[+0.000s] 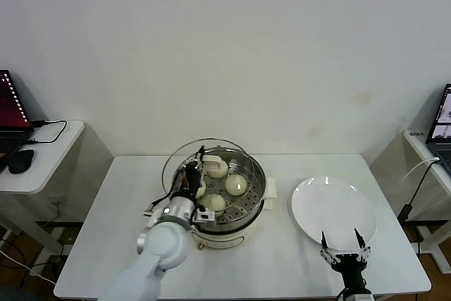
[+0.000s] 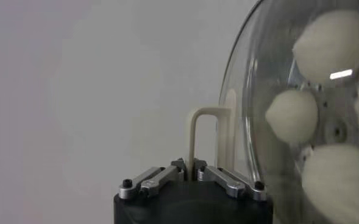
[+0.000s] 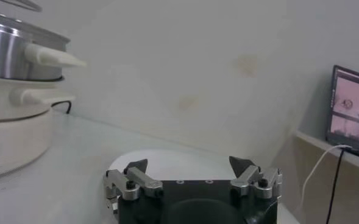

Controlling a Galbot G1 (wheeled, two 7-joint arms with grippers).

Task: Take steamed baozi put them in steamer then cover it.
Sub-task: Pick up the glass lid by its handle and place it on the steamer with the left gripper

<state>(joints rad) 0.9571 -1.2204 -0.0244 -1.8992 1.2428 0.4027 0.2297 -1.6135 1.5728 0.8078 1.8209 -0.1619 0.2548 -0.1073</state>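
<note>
Left end effector (image 2: 188, 173) clamps the glass lid's handle (image 2: 206, 143), lid (image 1: 204, 163) partly veiling steamed baozi (image 1: 236, 185).

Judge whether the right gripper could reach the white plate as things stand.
Probably yes: the right gripper hangs open at the near rim of the white plate, and nothing stands between them.

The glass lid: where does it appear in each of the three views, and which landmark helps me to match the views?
Head view: the glass lid is tilted over the steamer, its handle held by the left tool.
Left wrist view: it fills the picture's right side, with baozi seen through it.
Right wrist view: not clearly in it.
Shared landmark: the steamer, seen in head and right wrist views.
</note>
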